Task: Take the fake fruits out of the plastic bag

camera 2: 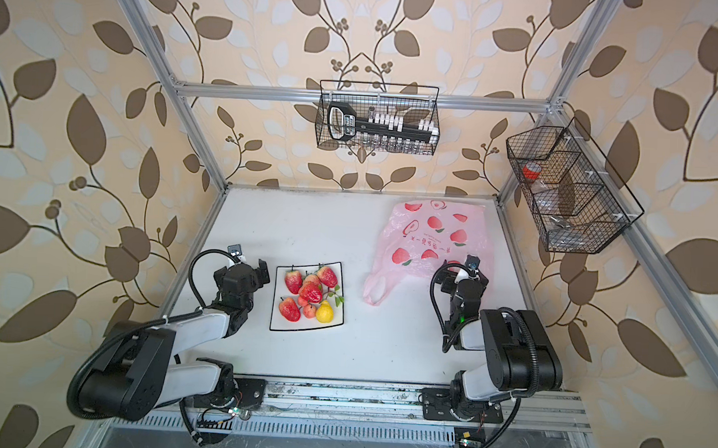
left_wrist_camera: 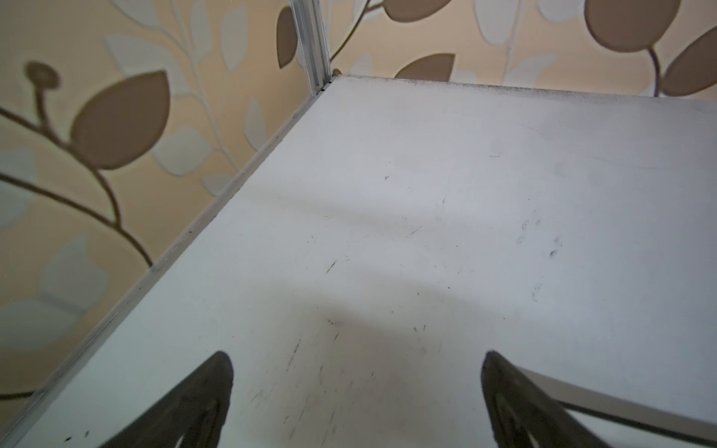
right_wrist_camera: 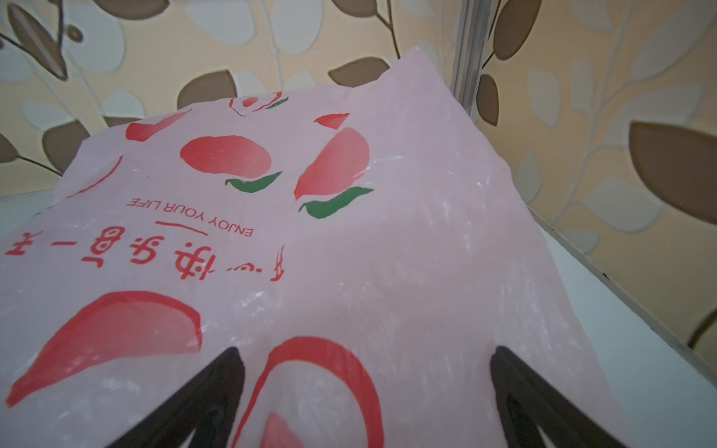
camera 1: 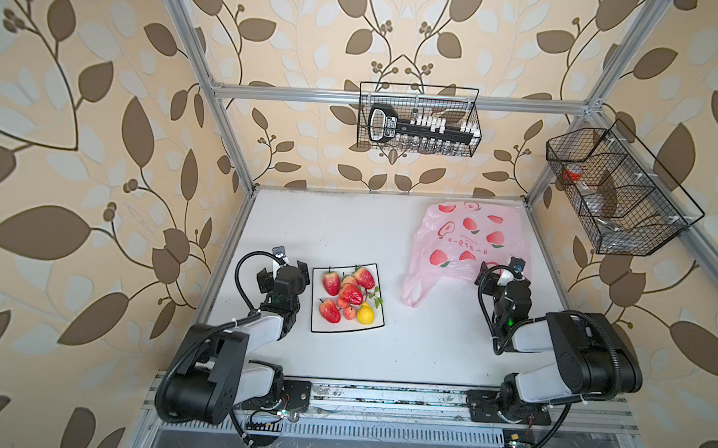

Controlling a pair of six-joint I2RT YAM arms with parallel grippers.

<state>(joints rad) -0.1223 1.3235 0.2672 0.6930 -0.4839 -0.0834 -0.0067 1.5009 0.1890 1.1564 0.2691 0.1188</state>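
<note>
The fake fruits lie heaped on a square white black-rimmed plate left of the middle: red strawberries, small peaches and a yellow pear. The pink plastic bag lies flat at the back right, handle loops toward the front. My left gripper stands open beside the plate's left edge, over bare table. My right gripper is open over the bag's near edge, with nothing between its fingers.
A wire basket with a black tool hangs on the back rail. Another wire basket hangs on the right frame. The white table is walled by leaf-patterned panels and aluminium posts. The plate's corner shows beside the left gripper.
</note>
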